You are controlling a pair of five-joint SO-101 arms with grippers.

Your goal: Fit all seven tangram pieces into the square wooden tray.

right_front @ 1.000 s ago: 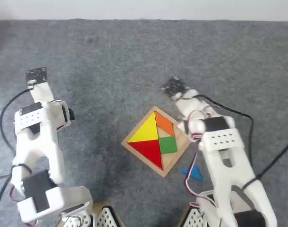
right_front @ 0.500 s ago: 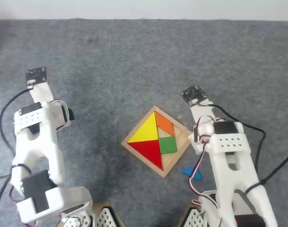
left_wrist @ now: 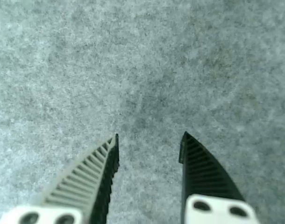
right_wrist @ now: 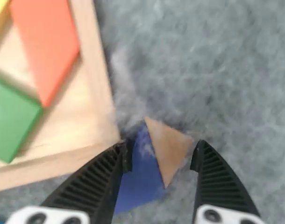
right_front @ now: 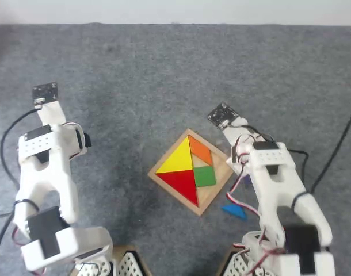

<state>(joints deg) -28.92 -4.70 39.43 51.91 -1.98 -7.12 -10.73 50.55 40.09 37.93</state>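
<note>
Ok, my R gripper (right_wrist: 162,148) has fingers apart: tan triangle (right_wrist: 168,147) between them, blue piece (right_wrist: 137,184) touching it by one finger, both on carpet (right_wrist: 217,70) just off the tray (right_wrist: 96,70) corner. Looks like mid-pick; next I close on the tan one w/o dragging the blue, then lift over the rim. L gripper (left_wrist: 150,137) apart too, nothing between.
</note>
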